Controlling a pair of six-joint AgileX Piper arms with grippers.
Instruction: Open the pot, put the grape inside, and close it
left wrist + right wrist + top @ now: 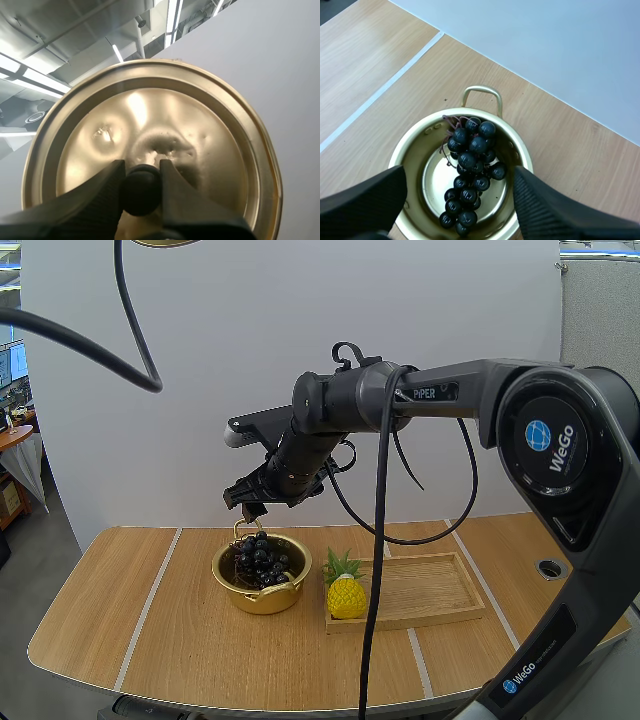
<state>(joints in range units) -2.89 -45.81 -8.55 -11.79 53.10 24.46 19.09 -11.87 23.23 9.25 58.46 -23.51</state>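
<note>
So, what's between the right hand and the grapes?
Nothing: right wrist view shows bare air between the open right hand and the grapes in the pot.

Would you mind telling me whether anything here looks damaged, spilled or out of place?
Only the lid held by the left gripper: its gold surface looks dimpled near the knob, possibly dents. The grapes lie wholly inside the upright pot; nothing is spilled.

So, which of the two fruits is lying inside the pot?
The bunch of dark grapes lies inside the golden pot; the yellow pineapple stands outside it, at the end of the wooden tray nearest the pot.
</note>
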